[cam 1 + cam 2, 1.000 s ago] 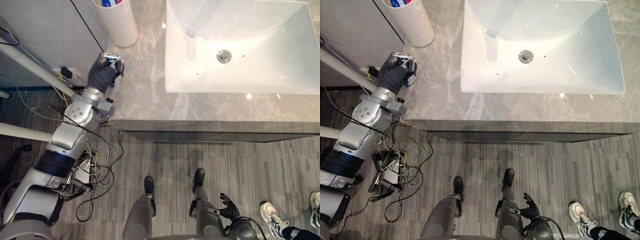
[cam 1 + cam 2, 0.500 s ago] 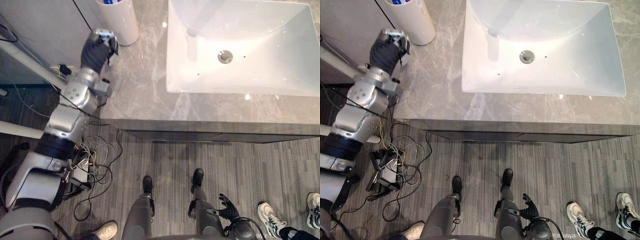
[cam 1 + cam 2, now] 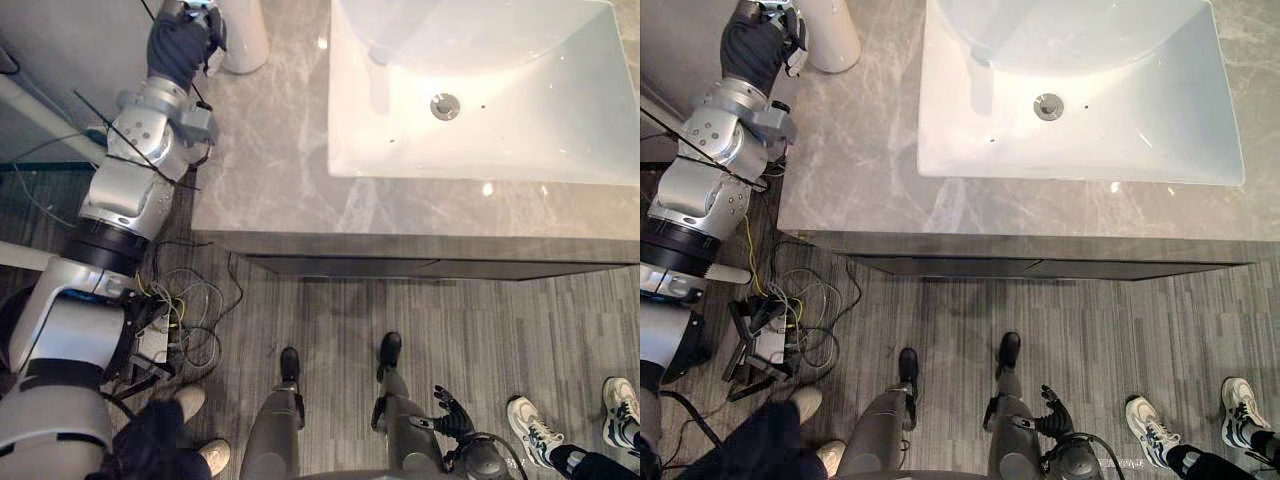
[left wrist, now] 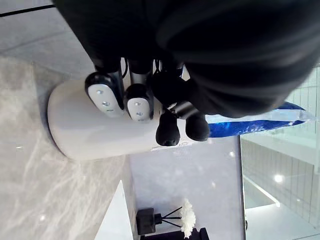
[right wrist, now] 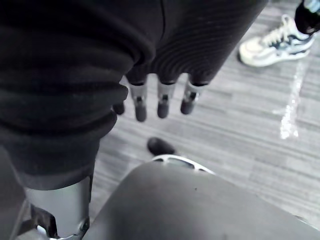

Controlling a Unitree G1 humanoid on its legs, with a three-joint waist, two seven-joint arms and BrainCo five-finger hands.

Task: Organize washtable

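Note:
A white cup [image 3: 243,40] stands at the back left corner of the grey marble countertop [image 3: 270,150], left of the white basin [image 3: 540,110]. A blue tube [image 4: 250,125] sticks out of the cup's mouth. My left hand [image 3: 180,45] is raised right beside the cup's left side. Its fingers [image 4: 105,95] are curled against the thumb just in front of the cup's wall [image 4: 100,130], and I see nothing held between them. My right hand [image 3: 452,410] hangs low near the floor, its fingers [image 5: 162,102] relaxed and straight.
A dark reed diffuser [image 4: 150,220] stands further back on the counter. A person's white shoes [image 3: 525,415] are on the floor at the lower right. Another person's dark leg and light shoes [image 3: 165,430] stand at the lower left.
My left hand has travelled along the counter's left edge towards the back and now sits beside the cup. A person's leg has come into view at the lower left.

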